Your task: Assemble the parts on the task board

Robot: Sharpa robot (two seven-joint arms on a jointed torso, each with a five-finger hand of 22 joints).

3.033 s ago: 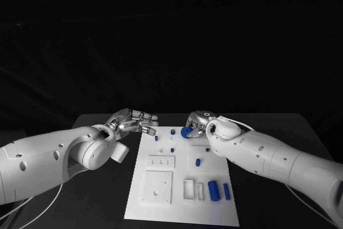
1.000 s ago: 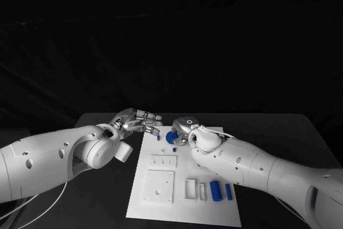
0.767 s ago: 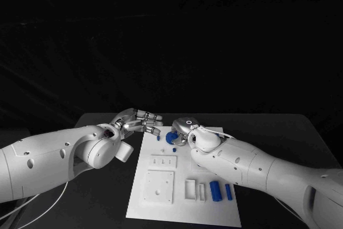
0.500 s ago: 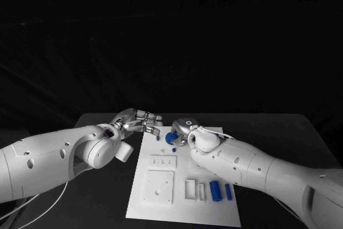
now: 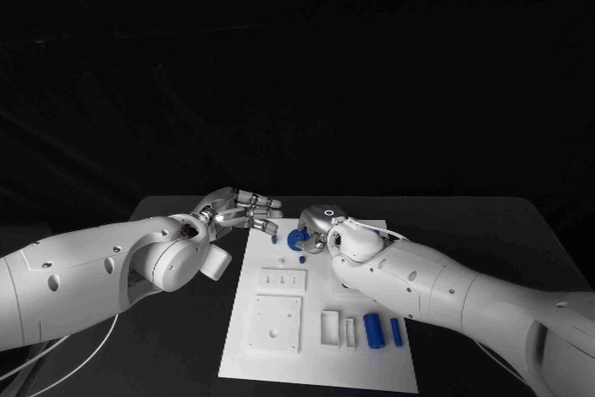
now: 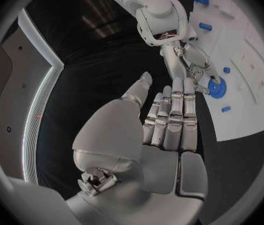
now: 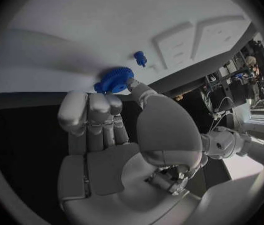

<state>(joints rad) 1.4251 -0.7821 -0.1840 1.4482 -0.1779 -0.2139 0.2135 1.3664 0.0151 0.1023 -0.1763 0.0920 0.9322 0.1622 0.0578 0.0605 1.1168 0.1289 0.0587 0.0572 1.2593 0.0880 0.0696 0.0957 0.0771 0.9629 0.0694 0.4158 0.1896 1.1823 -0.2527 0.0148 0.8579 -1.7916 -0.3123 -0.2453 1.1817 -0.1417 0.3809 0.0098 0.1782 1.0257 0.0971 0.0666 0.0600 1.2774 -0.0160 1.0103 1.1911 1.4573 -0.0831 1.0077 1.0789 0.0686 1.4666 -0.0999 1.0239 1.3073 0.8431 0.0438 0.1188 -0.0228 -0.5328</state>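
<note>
On the near end of the board (image 5: 248,363), which lay on the black worktop (image 5: 496,234), a row of pieces stood side by side: a white slotted block (image 5: 328,326), a small white piece (image 5: 350,330), a thick blue cylinder (image 5: 373,331) and a thinner blue pin (image 5: 395,331). Left of them sat a square white plate (image 5: 272,323), and beyond it a smaller white plate (image 5: 283,280) with a row of slots.

Farther on, a small blue peg (image 5: 303,259) stood on the board. Just past it the right hand (image 5: 317,229) held a blue gear (image 5: 297,240) over the board's far part; in the right wrist view the gear (image 7: 114,79) was pinched between the thumb and the fingers (image 7: 88,110), its toothed rim close above the white surface, with the peg (image 7: 140,59) just beside it.

The left hand (image 5: 236,210) hung at the board's far left corner, holding nothing; its fingers (image 6: 172,120) lay straight and close together, the thumb apart. Another small blue part (image 5: 274,239) showed on the board near its fingertips.
</note>
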